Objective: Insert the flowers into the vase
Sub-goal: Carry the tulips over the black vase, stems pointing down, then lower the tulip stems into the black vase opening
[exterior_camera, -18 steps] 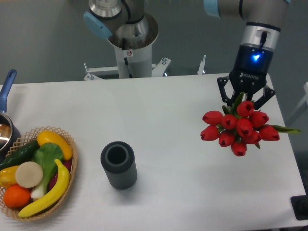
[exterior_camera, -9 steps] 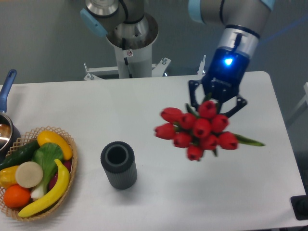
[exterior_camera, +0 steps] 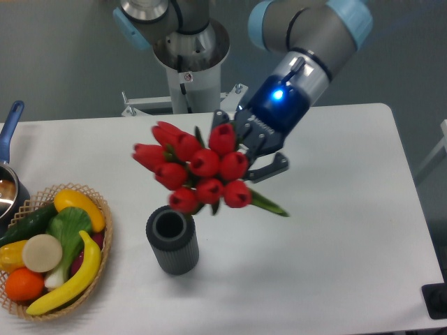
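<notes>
The flowers (exterior_camera: pixel 199 167), a tight bunch of red tulip buds with green leaves, hang in the air with the buds pointing toward the camera and to the left. My gripper (exterior_camera: pixel 246 149) is shut on their stems, which the buds hide. The vase (exterior_camera: pixel 172 239), a dark grey ribbed cylinder with an open round mouth, stands upright on the white table (exterior_camera: pixel 328 230). The lowest buds sit just above and to the right of the vase's mouth in this view, apart from it.
A wicker basket (exterior_camera: pixel 105 234) of colourful fruit and vegetables sits at the left front. A pot with a blue handle (exterior_camera: pixel 10 125) is at the left edge. The arm's base column (exterior_camera: pixel 188 70) stands behind the table.
My gripper has carried the flowers from the right side of the table leftward and toward the vase. The bunch has tilted more to the left. The vase has not moved.
</notes>
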`<state>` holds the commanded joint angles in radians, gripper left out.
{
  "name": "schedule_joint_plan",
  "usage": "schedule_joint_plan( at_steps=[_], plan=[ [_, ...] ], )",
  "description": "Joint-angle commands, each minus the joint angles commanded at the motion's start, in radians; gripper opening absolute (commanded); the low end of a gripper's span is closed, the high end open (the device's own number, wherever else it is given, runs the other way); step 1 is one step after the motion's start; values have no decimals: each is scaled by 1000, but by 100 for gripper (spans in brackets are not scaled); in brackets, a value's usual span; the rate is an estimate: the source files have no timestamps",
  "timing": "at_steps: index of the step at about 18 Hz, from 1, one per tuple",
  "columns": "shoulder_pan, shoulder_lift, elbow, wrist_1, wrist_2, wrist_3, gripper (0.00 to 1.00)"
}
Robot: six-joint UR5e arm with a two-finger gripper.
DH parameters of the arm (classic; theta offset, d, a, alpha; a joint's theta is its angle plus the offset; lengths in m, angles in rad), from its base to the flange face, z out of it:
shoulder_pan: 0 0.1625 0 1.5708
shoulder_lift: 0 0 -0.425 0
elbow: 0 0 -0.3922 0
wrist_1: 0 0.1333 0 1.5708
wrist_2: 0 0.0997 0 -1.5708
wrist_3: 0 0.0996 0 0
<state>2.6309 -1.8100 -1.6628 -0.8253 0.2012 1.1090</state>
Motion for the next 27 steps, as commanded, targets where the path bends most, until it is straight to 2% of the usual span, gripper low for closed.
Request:
schedule_joint_plan(
  at_steps=[6,8,15,23,27],
  plan=[
    [-40,-40,-14,0,-152,31,32],
    [-51,-46,-29,-2,-152,77,32],
    [-68,-72,-40,0,-155,89,32],
    [-65,-74,-115,0,-155,172,32],
    [-63,-75,-132,0,-155,173,32]
  ],
)
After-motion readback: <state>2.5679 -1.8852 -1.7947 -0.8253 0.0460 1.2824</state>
